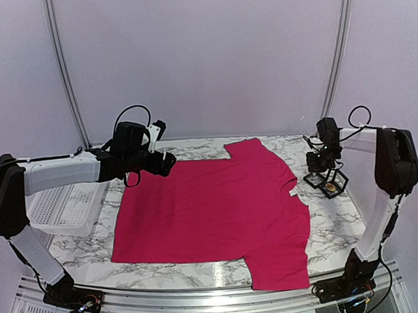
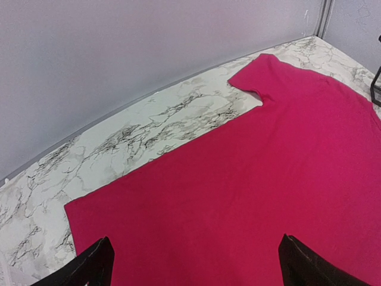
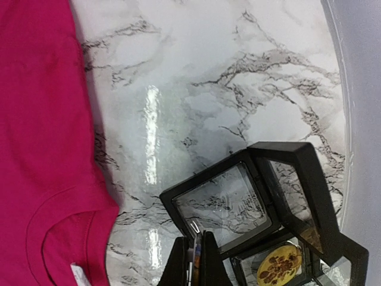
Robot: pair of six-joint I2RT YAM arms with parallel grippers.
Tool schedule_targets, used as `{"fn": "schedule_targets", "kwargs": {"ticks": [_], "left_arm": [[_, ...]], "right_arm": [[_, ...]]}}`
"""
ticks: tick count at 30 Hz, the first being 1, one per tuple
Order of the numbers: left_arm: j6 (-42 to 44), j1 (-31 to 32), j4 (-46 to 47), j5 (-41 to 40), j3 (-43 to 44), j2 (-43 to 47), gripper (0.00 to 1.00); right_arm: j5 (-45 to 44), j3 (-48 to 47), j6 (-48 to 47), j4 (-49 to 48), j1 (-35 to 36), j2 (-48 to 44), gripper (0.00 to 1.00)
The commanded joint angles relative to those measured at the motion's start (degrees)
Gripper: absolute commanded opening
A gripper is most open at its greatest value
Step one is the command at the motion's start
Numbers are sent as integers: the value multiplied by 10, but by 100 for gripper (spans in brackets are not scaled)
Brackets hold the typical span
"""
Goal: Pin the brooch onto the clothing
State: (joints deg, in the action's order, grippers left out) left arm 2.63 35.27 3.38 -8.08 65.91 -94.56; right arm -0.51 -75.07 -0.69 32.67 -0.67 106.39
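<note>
Clothing (image 1: 212, 212): crimson-pink T-shirt, lay spread flat on the marble tabletop (image 1: 166, 274) and filled the middle of the top view. Collar pointed toward the right edge of the frame, with a small white neck label (image 1: 293, 192) showing there. One sleeve reached toward the back wall, the other toward the lower edge of the frame.

Left pincer (image 1: 164, 162): hung over the shirt's upper left corner in the top view, spread wide and holding nothing. In its own wrist view, dark fingertips (image 2: 89, 265) sat at the two lower corners, with bare pink cloth between them.

Right pincer (image 1: 320, 166): sat at the right of the top view, over a black display case (image 1: 327, 182) that stood on the tabletop just beside the collar, clear of the cloth. In its wrist view, closed down tight at the bottom edge, over the nearest open frame of the case. Showed a thin pale sliver between the tips, too small to name.

Brooch (image 3: 278, 267): gold and round, lay inside a lower frame of the case, at the bottom right of that wrist view, just beside the closed tips.

White basket (image 1: 64, 206): sat at the left edge of the top view, beneath the left arm.
</note>
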Motion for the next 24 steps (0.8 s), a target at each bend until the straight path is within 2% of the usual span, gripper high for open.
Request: {"fn": "schedule_targets", "kwargs": {"ticks": [1,4,10,15,19,22,24], "left_arm": [[5,2,-7,36,21,13,99],[3,3,-7,62,22,21,99],[5,18,-14,154,34,49,99],[37,67,-52,238,62,88,98],[8,104,-39,313,72,123,96],[-41,117,29,361,63,150,93],[-74,119,73,388,54,169,90]], "right_arm": [[72,-28,-18,-2,1,-63,0],[137,-27,-23,-18,5,-105,0],[320,-31,-26,-90,111,-181,1],[446,-35,29,-242,212,-229,1],[500,-11,108,-413,284,-250,1],[512,2,150,-510,348,-255,1],[512,-3,153,-536,382,-254,1]]}}
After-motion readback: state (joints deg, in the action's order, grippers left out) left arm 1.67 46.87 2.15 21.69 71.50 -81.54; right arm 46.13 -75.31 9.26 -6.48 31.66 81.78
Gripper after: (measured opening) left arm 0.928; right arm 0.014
